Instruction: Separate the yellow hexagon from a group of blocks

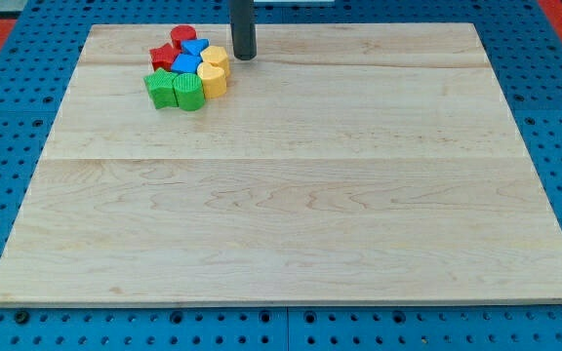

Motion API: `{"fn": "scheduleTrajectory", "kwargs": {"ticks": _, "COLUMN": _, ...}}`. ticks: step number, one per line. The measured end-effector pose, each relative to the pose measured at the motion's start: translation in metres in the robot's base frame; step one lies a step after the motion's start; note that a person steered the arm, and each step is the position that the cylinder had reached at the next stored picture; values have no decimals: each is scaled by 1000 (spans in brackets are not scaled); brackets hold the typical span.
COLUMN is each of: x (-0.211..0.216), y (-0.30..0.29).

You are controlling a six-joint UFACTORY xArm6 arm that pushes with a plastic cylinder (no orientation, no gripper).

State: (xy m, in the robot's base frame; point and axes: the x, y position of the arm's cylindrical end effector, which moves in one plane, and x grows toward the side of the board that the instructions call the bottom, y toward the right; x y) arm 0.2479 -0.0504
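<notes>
No claw on this rig, only my tip [245, 56], grasping nothing, just right of the cluster. Yellow hexagon [214, 58] nearest, touching yellow block [213, 79] and blue blocks [191, 57]. Risk: push drags neighbours along across counter [310, 214].

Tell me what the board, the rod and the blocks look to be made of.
Board: pale wood, matte, visible grain and plank seams. Rod, ending in my tip right of the cluster: dark, smooth, perhaps metal or plastic. Yellow block and green blocks: solid uniform colour, painted wood or plastic; unclear.

Red [183, 36], blue [196, 48], yellow [215, 57], green blocks [190, 95]; pale board [301, 195]
</notes>
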Motion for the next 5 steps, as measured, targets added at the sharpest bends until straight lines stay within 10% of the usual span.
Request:
{"fn": "scheduleTrajectory", "kwargs": {"ticks": 2, "x": -56, "y": -36}}
{"fn": "scheduleTrajectory", "kwargs": {"ticks": 5, "x": -30, "y": -93}}
